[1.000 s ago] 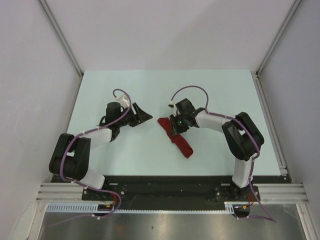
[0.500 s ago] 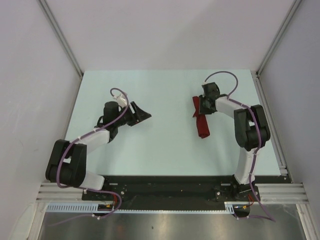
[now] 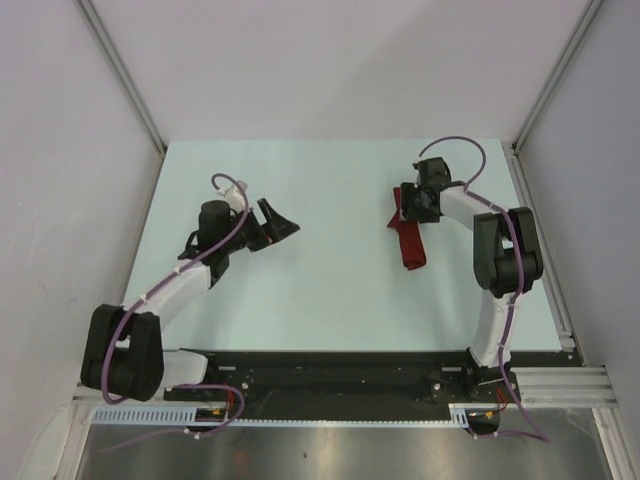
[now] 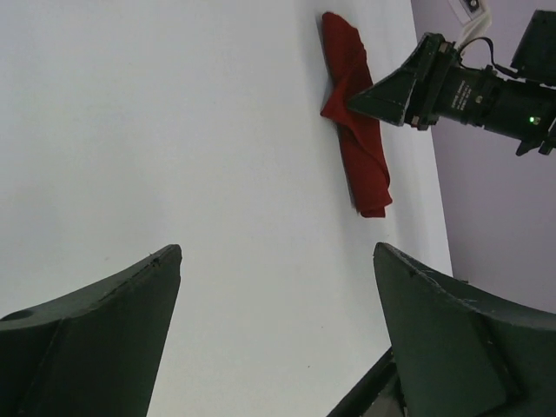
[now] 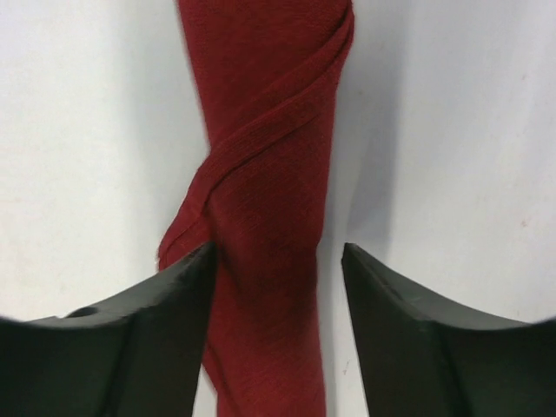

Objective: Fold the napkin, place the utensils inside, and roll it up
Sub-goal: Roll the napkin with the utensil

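Observation:
The dark red napkin lies rolled into a long twisted bundle on the right half of the pale table. It also shows in the left wrist view and the right wrist view. My right gripper is over the roll's far end. Its jaws are open astride the roll: the left finger touches the cloth and the right finger stands apart from it. My left gripper is open and empty above bare table, well left of the roll. The knife is not visible.
The pale table is bounded by grey walls left, right and behind, with a metal rail along the right edge. The right arm's elbow stands just right of the roll.
The right gripper has taken the rolled napkin from the table's centre to the right side, turned it near-lengthwise, and its jaws now stand open. The left arm has stretched a little leftward.

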`<state>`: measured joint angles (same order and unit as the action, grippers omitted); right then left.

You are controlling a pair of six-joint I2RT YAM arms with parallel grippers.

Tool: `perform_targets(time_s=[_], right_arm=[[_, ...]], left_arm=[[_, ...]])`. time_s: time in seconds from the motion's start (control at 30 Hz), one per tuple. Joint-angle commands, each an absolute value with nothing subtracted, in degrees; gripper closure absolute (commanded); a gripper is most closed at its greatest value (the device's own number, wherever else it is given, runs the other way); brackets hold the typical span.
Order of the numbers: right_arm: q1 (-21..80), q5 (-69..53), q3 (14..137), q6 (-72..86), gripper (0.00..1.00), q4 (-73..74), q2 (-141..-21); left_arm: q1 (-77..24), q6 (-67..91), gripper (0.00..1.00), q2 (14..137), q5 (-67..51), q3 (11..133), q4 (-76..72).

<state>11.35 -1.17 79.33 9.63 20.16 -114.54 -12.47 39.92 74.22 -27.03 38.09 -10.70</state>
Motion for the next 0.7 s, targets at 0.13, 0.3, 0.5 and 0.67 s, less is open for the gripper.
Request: perform_targets(time_s=[0.13,0.3,0.5,0.67], right_arm=[[11.78,-9.93,79.29,7.91,0.19,20.83,-99.77],[11.08,-10.2,72.17,9.93,0.18,18.64,-86.18],[12.04,2.17,57.87,12.04,0.17,13.89,-70.25],[12.22,5.71,50.2,12.3,0.17,11.17,-60.92]], left_arm=[[-8.97,34.46,0.02,65.05,-23.56,45.35,1.46],[-4.06,28.94,0.0,59.34,-24.87,47.98,8.95],[-2.81,20.5,0.0,51.25,-21.19,49.92,16.17],[-2.81,18.63,0.0,46.32,-16.88,48.87,16.44]])
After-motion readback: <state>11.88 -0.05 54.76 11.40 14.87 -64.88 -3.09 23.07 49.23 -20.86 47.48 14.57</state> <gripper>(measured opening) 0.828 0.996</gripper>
